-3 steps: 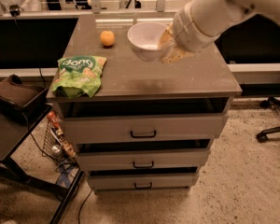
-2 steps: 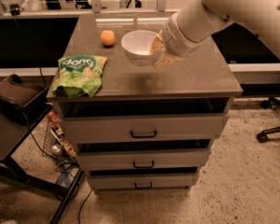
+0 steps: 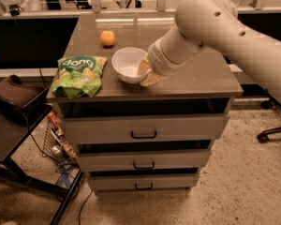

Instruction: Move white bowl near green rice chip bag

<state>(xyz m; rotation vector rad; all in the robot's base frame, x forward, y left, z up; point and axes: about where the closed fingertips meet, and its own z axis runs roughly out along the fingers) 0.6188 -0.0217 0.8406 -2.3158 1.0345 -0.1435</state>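
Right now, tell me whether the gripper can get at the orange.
Likely not yet: the gripper grips the white bowl by its rim. Otherwise the way to the orange behind it looks free.

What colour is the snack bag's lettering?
White, on the green rice chip bag; camera view. The gripper holds the white bowl at its rim.

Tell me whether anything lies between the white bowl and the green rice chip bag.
Nothing visible: bare tabletop separates the white bowl from the green rice chip bag. The orange lies farther back, aside. The gripper grips the bowl's right rim.
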